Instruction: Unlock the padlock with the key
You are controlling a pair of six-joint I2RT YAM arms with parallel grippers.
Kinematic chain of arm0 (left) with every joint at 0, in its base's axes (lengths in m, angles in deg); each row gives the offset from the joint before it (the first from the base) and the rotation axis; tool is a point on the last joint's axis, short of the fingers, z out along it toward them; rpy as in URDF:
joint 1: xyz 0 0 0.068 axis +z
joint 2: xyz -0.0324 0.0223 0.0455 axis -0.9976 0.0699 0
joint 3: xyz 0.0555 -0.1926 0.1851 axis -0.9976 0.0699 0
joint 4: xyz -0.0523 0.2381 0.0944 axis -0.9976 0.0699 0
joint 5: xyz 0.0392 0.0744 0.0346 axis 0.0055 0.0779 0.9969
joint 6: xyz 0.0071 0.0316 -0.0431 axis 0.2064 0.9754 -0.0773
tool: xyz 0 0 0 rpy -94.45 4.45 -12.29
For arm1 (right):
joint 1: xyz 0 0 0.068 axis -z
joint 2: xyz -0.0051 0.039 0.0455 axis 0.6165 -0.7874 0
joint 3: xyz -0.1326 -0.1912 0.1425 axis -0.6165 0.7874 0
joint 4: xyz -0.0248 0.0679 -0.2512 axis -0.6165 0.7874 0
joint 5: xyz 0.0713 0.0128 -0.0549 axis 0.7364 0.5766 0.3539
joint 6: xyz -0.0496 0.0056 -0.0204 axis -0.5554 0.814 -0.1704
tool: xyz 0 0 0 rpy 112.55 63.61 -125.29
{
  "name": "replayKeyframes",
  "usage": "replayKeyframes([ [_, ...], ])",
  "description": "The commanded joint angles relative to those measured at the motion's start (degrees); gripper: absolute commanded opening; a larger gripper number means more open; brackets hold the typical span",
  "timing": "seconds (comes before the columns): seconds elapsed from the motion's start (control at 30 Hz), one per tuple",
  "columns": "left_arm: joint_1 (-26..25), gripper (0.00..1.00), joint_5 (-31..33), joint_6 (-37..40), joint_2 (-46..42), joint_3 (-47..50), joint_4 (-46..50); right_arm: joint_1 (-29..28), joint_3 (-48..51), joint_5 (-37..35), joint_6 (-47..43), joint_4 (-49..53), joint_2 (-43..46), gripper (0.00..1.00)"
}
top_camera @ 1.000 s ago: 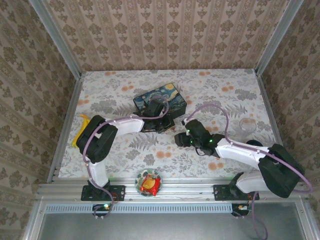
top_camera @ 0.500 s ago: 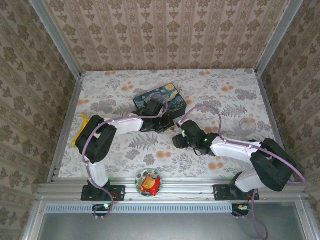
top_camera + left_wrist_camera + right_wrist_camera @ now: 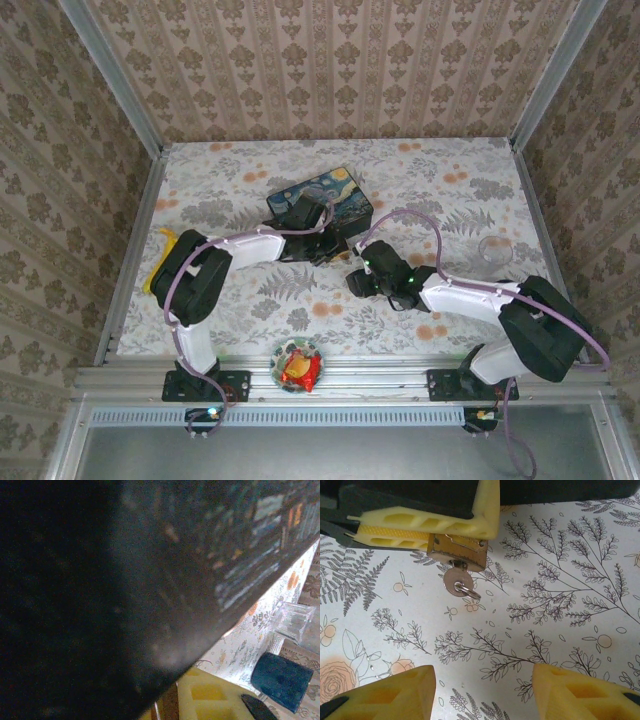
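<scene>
padlock: you'll find the padlock (image 3: pixel 458 553) low over the floral table (image 3: pixel 560 605), just in front of the painted tin (image 3: pixel 320 200). its brass body shows, but its top is hidden behind the fingers holding it.
key: the key (image 3: pixel 455 579) sits in the bottom of the body. its round head sticks out toward your right wrist camera, with a small ring (image 3: pixel 465 589) through it.
left claw: your left claw (image 3: pixel 322 247) is clamped on the padlock. the cream fingers (image 3: pixel 420 521) lie close together across its upper part.
right claw: your right claw (image 3: pixel 483 676) is spread wide, with a yellow finger at each lower corner and the tablecloth showing between them. it faces the key head and is apart from it, touching neither key nor padlock.
from above: the two claws sit near each other at mid-table, the left one against the tin's front edge and the right one just to its right.
left wrist view: a dark blurred surface sits right at the lens. past it you can make out a clear glass (image 3: pixel 295 622) and a blue cup (image 3: pixel 280 680) on the table.
</scene>
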Motion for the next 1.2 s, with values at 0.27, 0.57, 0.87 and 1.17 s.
replayKeyframes([
  [0.27, 1.2, 0.0, -5.5, -3.6, 1.2, -1.5, 4.5, -0.6, -0.5, -0.6, -4.9, -5.2, -0.8, 0.48],
  [0.57, 1.3, 0.0, -6.4, -3.8, 1.3, -1.8, 4.7, -0.7, -2.7, -5.9, -10.0, -6.7, -4.3, 0.44],
  [0.87, 1.3, 0.0, -6.8, -3.8, 1.8, -1.9, 4.7, -0.9, -6.0, -5.7, -13.1, -7.3, -8.4, 0.37],
  [1.17, 1.3, 0.0, -7.1, -3.5, 1.5, -2.3, 4.8, -1.1, -7.7, -6.4, -13.7, -7.3, -11.2, 0.36],
])
